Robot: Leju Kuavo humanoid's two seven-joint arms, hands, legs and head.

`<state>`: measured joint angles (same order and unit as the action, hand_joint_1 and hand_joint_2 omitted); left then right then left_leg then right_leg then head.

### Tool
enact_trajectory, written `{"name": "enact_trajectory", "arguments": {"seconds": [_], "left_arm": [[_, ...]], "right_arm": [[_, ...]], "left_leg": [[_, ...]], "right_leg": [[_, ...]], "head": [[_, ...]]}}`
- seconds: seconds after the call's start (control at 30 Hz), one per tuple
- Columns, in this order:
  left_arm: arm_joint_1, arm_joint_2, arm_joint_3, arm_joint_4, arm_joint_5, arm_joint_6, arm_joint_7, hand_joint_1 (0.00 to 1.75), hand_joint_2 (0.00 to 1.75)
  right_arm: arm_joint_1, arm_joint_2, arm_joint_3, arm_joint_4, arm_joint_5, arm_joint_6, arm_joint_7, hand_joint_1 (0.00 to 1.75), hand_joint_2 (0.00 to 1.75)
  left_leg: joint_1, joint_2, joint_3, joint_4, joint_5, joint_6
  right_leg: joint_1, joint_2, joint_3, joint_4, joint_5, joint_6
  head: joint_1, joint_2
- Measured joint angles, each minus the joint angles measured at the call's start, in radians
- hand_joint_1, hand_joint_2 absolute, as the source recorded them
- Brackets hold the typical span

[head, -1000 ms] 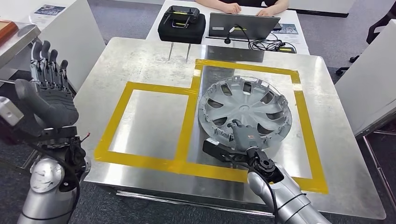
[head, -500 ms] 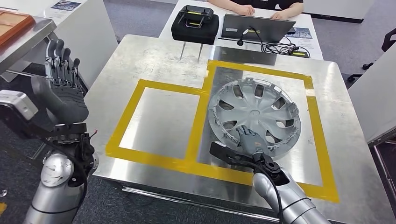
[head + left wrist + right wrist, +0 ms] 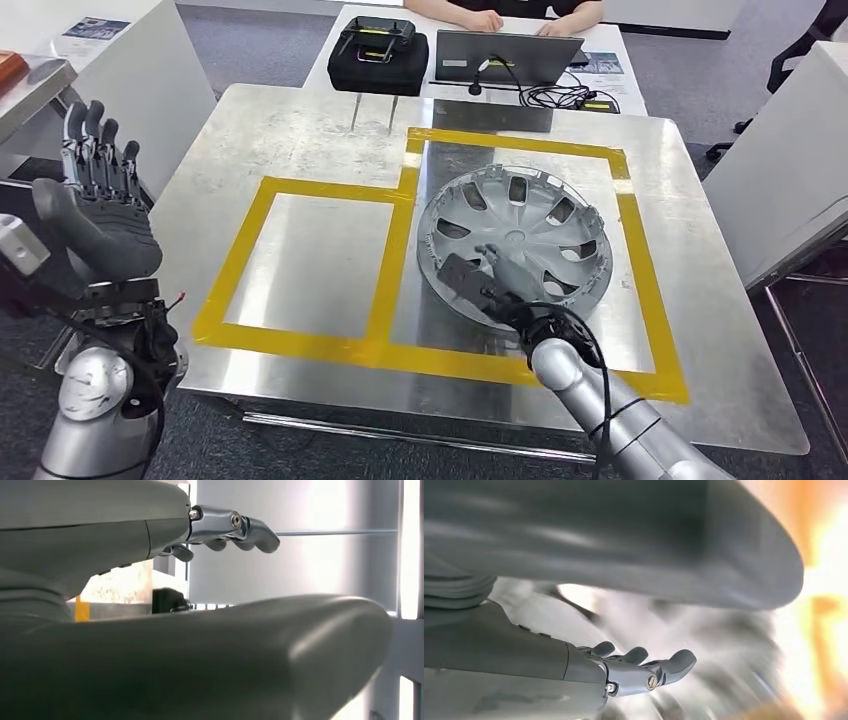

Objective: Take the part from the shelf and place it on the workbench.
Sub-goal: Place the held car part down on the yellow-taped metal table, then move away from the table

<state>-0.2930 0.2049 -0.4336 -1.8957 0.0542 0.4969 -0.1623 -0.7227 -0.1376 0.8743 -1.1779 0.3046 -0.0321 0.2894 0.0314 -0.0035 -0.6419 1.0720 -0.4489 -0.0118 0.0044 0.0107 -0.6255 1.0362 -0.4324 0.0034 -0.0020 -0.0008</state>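
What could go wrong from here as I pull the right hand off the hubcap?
1. The right hand lies over the hubcap, fingers near its spoke openings; a careless pull could snag and drag it.
2. The hubcap's near-left rim sits close to the yellow tape dividing the two boxes, so a small shove could push it across.
3. The right wrist view is blurred, so finger contact cannot be confirmed.

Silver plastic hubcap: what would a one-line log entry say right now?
silver plastic hubcap: flat in right yellow-taped box | right robot hand: over hubcap, open | left robot hand: raised, open
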Motion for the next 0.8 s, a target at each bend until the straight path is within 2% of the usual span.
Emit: {"name": "enact_trajectory", "arguments": {"seconds": [0.1,0.17,0.2,0.27,0.3,0.33,0.37,0.4,0.47,0.5,0.53,0.6,0.67,0.7,0.8], "left_arm": [[0.013,0.005,0.005,-0.005,0.0,0.016,-0.007,0.0,0.0],[0.02,0.009,0.006,-0.01,0.0,0.027,-0.013,0.0,0.0],[0.022,0.01,0.007,-0.013,-0.001,0.034,-0.014,0.0,0.0],[0.028,0.014,0.007,-0.021,-0.004,0.045,-0.016,0.0,0.0],[0.033,0.016,0.007,-0.025,-0.006,0.049,-0.015,0.0,0.0],[0.037,0.018,0.007,-0.028,-0.009,0.052,-0.013,0.0,0.0],[0.039,0.019,0.007,-0.031,-0.012,0.055,-0.012,0.0,0.0],[0.04,0.021,0.007,-0.036,-0.016,0.056,-0.01,0.0,0.0],[0.039,0.023,0.007,-0.046,-0.021,0.058,-0.006,0.0,0.0],[0.039,0.025,0.007,-0.05,-0.023,0.059,-0.003,0.0,0.0],[0.04,0.026,0.006,-0.052,-0.025,0.061,0.001,0.0,0.0],[0.044,0.027,0.006,-0.056,-0.029,0.066,0.007,0.0,0.0],[0.049,0.028,0.006,-0.063,-0.033,0.071,0.008,0.0,0.0],[0.051,0.03,0.006,-0.066,-0.034,0.073,0.007,0.0,0.0],[0.056,0.033,0.005,-0.069,-0.035,0.077,0.008,0.0,0.0]], "right_arm": [[0.005,-0.033,-0.064,-0.124,-0.205,-0.135,-0.085,0.0,0.0],[0.021,-0.059,-0.111,-0.207,-0.339,-0.185,-0.132,0.0,0.0],[0.033,-0.071,-0.136,-0.248,-0.412,-0.202,-0.16,0.0,0.0],[0.067,-0.091,-0.189,-0.329,-0.559,-0.226,-0.22,0.0,0.0],[0.087,-0.101,-0.217,-0.368,-0.622,-0.232,-0.247,0.0,0.0],[0.107,-0.11,-0.241,-0.404,-0.67,-0.235,-0.268,0.0,0.0],[0.124,-0.12,-0.265,-0.437,-0.707,-0.239,-0.284,0.0,0.0],[0.139,-0.129,-0.285,-0.467,-0.73,-0.242,-0.297,0.0,0.0],[0.161,-0.142,-0.323,-0.519,-0.759,-0.251,-0.317,0.0,0.0],[0.169,-0.147,-0.34,-0.542,-0.769,-0.26,-0.328,0.0,0.0],[0.178,-0.151,-0.354,-0.561,-0.777,-0.27,-0.338,0.0,0.0],[0.202,-0.157,-0.379,-0.593,-0.785,-0.299,-0.353,0.0,0.0],[0.233,-0.161,-0.4,-0.624,-0.786,-0.327,-0.361,0.0,0.0],[0.245,-0.162,-0.409,-0.639,-0.785,-0.336,-0.364,0.0,0.0],[0.274,-0.162,-0.426,-0.67,-0.779,-0.353,-0.366,0.0,0.0]], "left_leg": [[-0.004,-0.004,0.007,-0.014,0.0,0.016],[-0.001,-0.006,0.008,-0.016,0.003,0.026],[0.001,-0.006,0.008,-0.017,0.004,0.029],[-0.001,-0.007,0.008,-0.017,0.005,0.034],[-0.002,-0.007,0.007,-0.017,0.005,0.035],[-0.003,-0.007,0.008,-0.017,0.004,0.035],[-0.006,-0.007,0.008,-0.017,0.004,0.035],[-0.008,-0.007,0.008,-0.017,0.004,0.036],[-0.014,-0.007,0.009,-0.019,0.004,0.035],[-0.013,-0.006,0.009,-0.021,0.005,0.033],[-0.012,-0.005,0.009,-0.022,0.005,0.031],[-0.008,-0.001,0.01,-0.028,0.008,0.023],[-0.009,0.0,0.004,-0.021,0.001,0.016],[-0.01,0.0,-0.008,0.002,-0.015,0.013],[-0.01,0.0,-0.083,0.166,-0.096,0.006]], "right_leg": [[0.0,0.001,-0.013,0.008,0.0,0.014],[-0.003,-0.001,-0.027,0.034,-0.021,0.024],[-0.004,-0.001,-0.046,0.074,-0.045,0.03],[-0.006,-0.002,-0.1,0.2,-0.104,0.037],[-0.006,-0.002,-0.126,0.256,-0.122,0.037],[-0.006,-0.002,-0.139,0.283,-0.124,0.036],[-0.005,-0.002,-0.134,0.271,-0.108,0.031],[-0.002,-0.002,-0.111,0.221,-0.077,0.023],[0.008,-0.005,-0.044,0.081,-0.024,-0.004],[0.014,-0.007,-0.018,0.031,-0.012,-0.015],[0.02,-0.01,-0.003,0.005,-0.011,-0.022],[0.025,-0.012,0.007,-0.006,-0.009,-0.026],[0.018,-0.013,0.019,-0.027,0.001,-0.026],[0.014,-0.013,0.025,-0.038,0.007,-0.028],[0.011,-0.014,0.029,-0.047,0.012,-0.03]], "head": [[0.005,0.0],[0.011,0.0],[0.017,0.0],[0.03,0.0],[0.035,0.0],[0.038,0.0],[0.043,0.0],[0.048,0.0],[0.053,0.0],[0.053,0.0],[0.053,0.0],[0.057,0.0],[0.058,0.0],[0.055,0.0],[0.035,0.0]]}}
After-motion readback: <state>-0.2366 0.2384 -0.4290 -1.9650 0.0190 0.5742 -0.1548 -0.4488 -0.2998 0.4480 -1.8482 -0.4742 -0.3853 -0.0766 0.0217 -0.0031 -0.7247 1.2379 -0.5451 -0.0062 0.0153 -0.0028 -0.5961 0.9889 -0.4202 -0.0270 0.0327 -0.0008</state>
